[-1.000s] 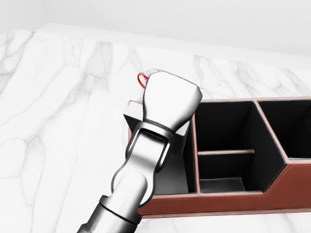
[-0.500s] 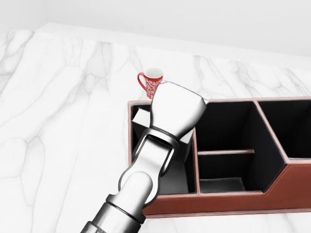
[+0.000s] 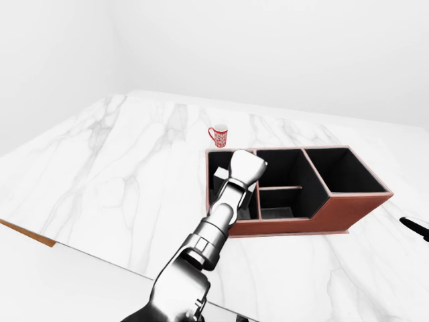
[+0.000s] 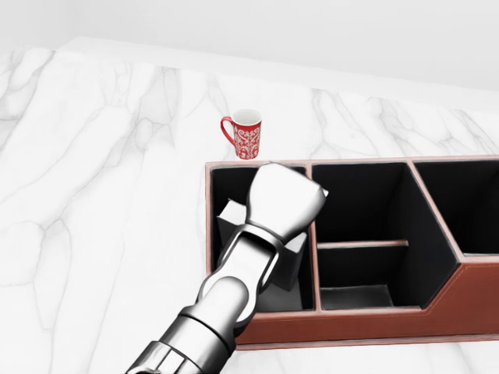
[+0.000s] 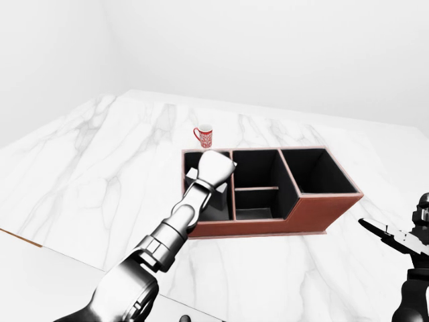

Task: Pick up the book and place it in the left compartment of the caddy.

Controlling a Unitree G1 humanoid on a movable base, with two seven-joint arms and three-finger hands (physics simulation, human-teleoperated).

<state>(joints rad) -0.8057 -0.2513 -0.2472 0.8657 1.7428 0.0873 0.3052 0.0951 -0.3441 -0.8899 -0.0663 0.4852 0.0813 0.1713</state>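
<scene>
Writing: none legible.
Count: one caddy (image 4: 437,315), one mug (image 4: 246,134) beyond left hand (image 4: 282,199), one book (image 4: 232,224) beneath it.
Grip: left hand holding the book.

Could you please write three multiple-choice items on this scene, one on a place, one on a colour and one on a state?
1. Where does the mug stand?
A. On the marble counter, outside the caddy, above its left compartment in the head view
B. Inside the caddy's right compartment
C. In the right hand

2. What colour is the mug's outside?
A. Plain black
B. Red with a white pattern
C. Blue

3. How does the book lie?
A. Flat on the counter
B. Balanced on the mug
C. Down inside the caddy's left compartment, under the left hand

Answers: 1 A, the mug sits on marble just beyond the caddy's rim. 2 B, red body with white pattern, white inside. 3 C, its pale corners show within the compartment walls.
</scene>
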